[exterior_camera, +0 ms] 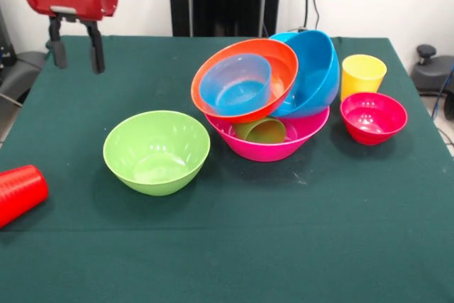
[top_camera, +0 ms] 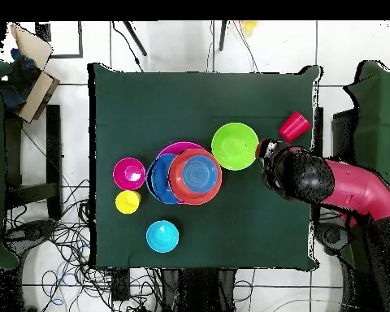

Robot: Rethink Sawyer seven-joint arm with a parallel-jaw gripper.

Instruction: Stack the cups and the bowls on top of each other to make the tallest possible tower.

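My gripper [exterior_camera: 76,53] hangs open and empty above the table's far left corner, apart from everything; in the overhead view [top_camera: 268,156] it is just right of the lime green bowl [top_camera: 235,146]. The tower stands mid-table: the pink bowl [exterior_camera: 273,151] holds the green cup [exterior_camera: 260,130] lying inside, with the orange bowl [exterior_camera: 282,69] tilted on top. The orange bowl holds the small translucent blue bowl [exterior_camera: 236,83], and the large blue bowl [exterior_camera: 316,72] leans against it. The lime green bowl [exterior_camera: 157,150] sits upright to the left. The red cup [exterior_camera: 18,193] lies on its side at the left edge.
The yellow cup [exterior_camera: 363,74] stands upright to the right of the tower, with the small magenta-red bowl [exterior_camera: 373,117] just in front of it. The small cyan bowl [top_camera: 162,236] shows only in the overhead view, alone near the robot's side. Green cloth [exterior_camera: 284,246] covers the table.
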